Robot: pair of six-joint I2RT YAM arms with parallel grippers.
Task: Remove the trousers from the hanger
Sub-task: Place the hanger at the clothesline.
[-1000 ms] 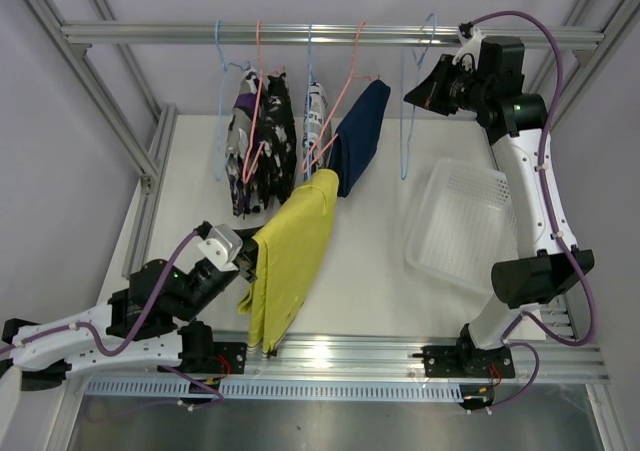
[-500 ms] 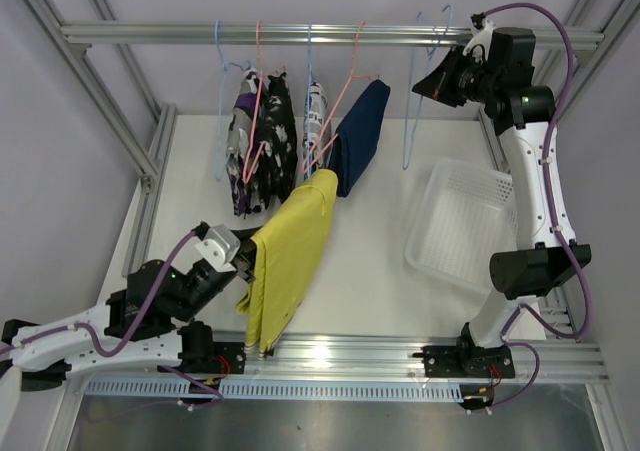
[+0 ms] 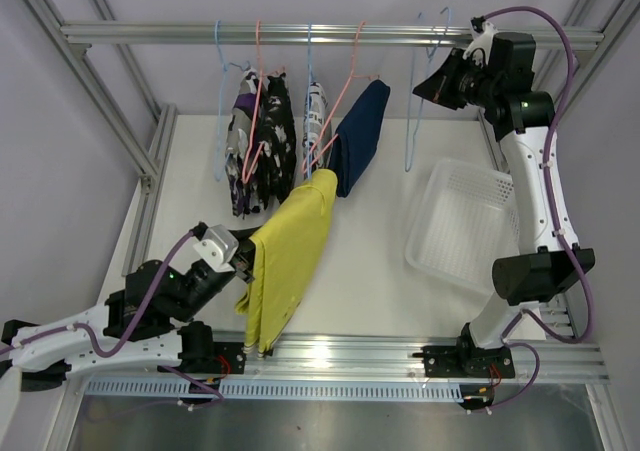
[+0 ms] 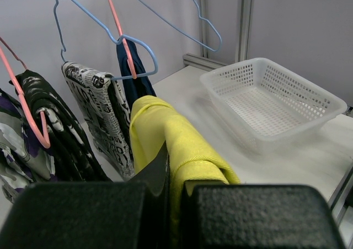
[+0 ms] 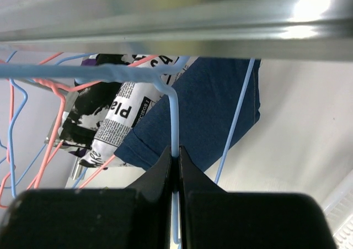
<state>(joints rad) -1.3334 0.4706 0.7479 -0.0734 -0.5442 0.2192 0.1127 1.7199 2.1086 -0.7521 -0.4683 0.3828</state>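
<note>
Yellow-green trousers [image 3: 290,261] stretch diagonally across the top view, from the hanger cluster near centre down toward 7 o'clock. The lower part is pinched in the left gripper [image 3: 246,263], jaws closed tight on the cloth. In the left wrist view the fabric folds over between the fingers [image 4: 160,169]. I cannot tell whether the upper end is draped over a hanger bar.

Navy trousers [image 3: 360,136] hang at 12 o'clock, just right of the yellow pair's upper end. The patterned trousers [image 3: 262,151] hang at 11 o'clock, all under the rail [image 3: 150,35].

The right gripper [image 3: 428,83] sits high at 1 o'clock, just below the rail. Its jaws are clamped on the wire of a light blue hanger [image 3: 410,131]; the right wrist view shows the wire [image 5: 174,122] running straight down into the closed fingers.

A white basket [image 3: 465,221] rests on the table [image 3: 370,271] at 3 o'clock.
</note>
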